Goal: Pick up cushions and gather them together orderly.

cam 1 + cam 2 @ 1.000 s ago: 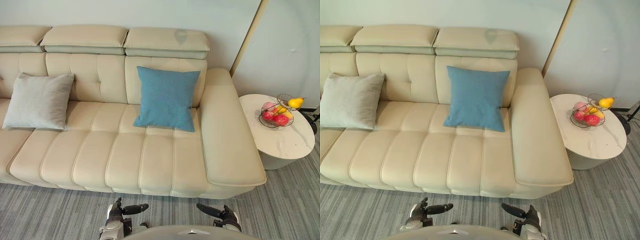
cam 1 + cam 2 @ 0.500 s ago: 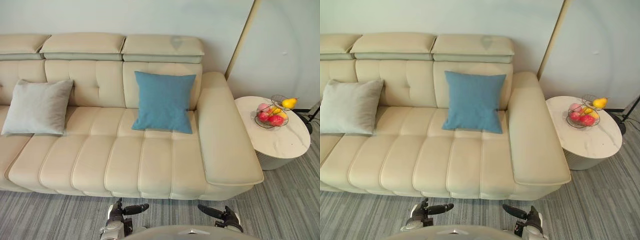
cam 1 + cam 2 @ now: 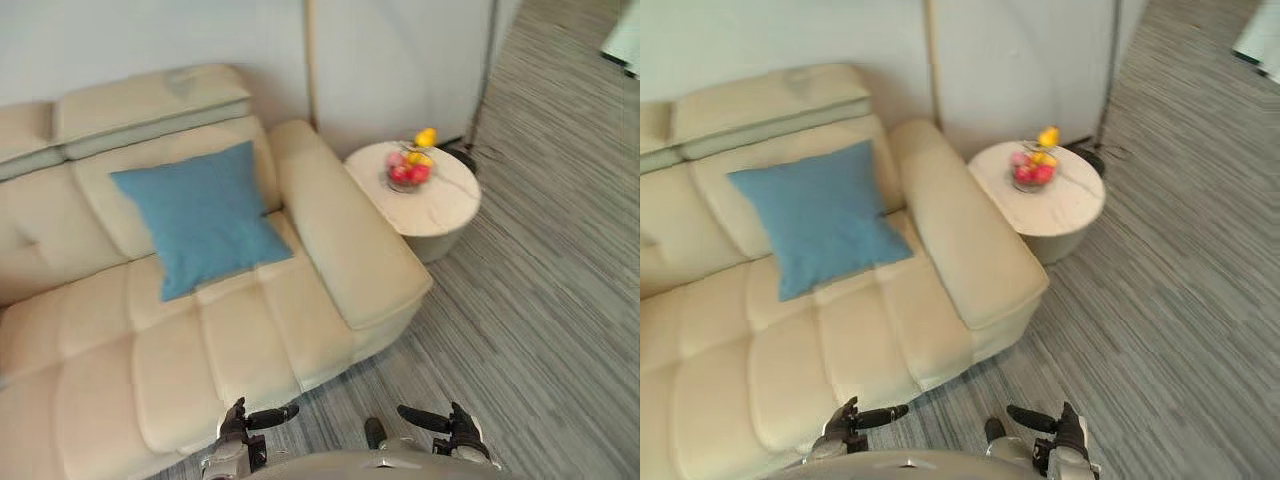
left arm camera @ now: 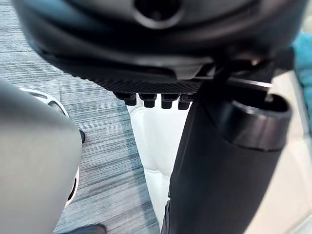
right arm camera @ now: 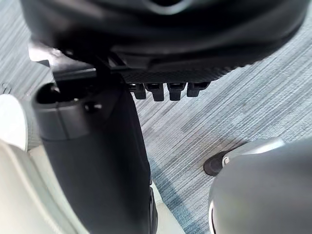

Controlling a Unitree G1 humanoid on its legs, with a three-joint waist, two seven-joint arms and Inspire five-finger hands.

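The left hand (image 3: 238, 430) hangs low at the near edge of the head view, just past the front edge of the sofa (image 3: 230, 345), with its thumb (image 4: 219, 161) pointing inward toward the other hand. Its fingers (image 4: 156, 100) lie loosely side by side in its own wrist view, relaxed and holding nothing. The right hand (image 3: 458, 432) is level with it over the grey striped carpet (image 3: 540, 300). Its thumb (image 5: 97, 161) likewise points inward and its fingers (image 5: 168, 90) are slack in a row, empty too. Beyond the hands, the cream sofa runs away to the left. A blue cushion (image 3: 200, 215) stands on its seat, leaning back against the backrest, turned a little so that one corner points down onto the seat. It is just beside the broad armrest (image 3: 345, 235) and well apart from both hands. A padded headrest (image 3: 150, 100) sits above it on the back of the sofa. Past the armrest, near the wall, stands a small round side table (image 3: 445, 205) with a pale top. It carries a wire fruit bowl (image 3: 408, 172) with red fruit in it and a yellow fruit (image 3: 426, 137) at its far rim — the bowl sits toward the wall side of the top.
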